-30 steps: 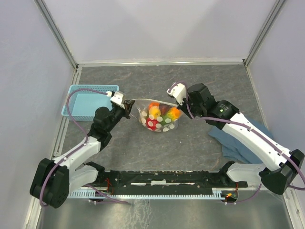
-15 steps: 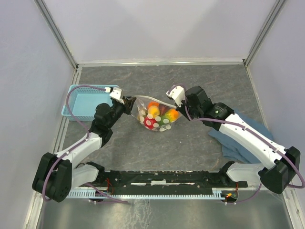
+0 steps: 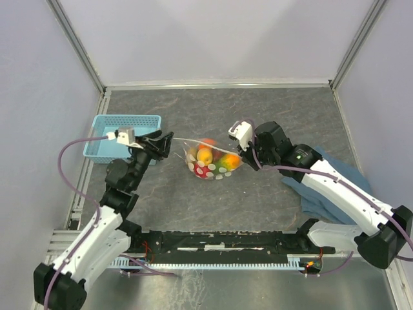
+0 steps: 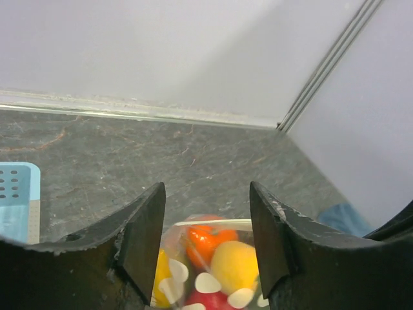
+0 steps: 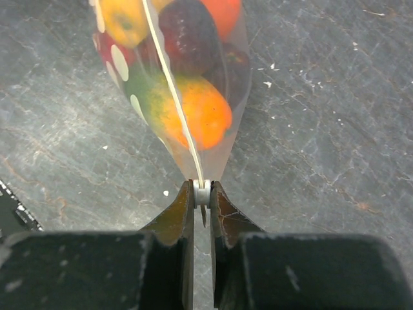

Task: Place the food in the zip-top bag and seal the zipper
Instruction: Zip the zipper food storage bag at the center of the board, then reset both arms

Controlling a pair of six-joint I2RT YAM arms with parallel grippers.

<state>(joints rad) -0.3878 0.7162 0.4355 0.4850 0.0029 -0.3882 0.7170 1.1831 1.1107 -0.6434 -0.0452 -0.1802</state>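
Left gripper (image 3: 159, 139) is hovering empty, jaws spread, just right of the light-blue basket (image 3: 129, 118); farther right of the basket the zip-top bag (image 3: 216, 171) is sitting with the food (image 3: 205, 155) inside, the right gripper (image 3: 242, 158) pinching its zipper (image 3: 187, 141) end; from the left wrist, parted fingers (image 4: 145, 226) are framing the bag without touching it; from the right wrist, jaws are clamping the strip; sealing seems in hand; next, the left gripper is needing to back away and the right one to let go of the bag.

We see dark grey marbled tabletop (image 3: 213, 206), faintly scuffed. We note plain pale lilac-grey walls (image 3: 213, 39) on three sides, slim metal corner posts (image 3: 76, 44), pale strip (image 3: 219, 83) along back edge. Light soft, even.
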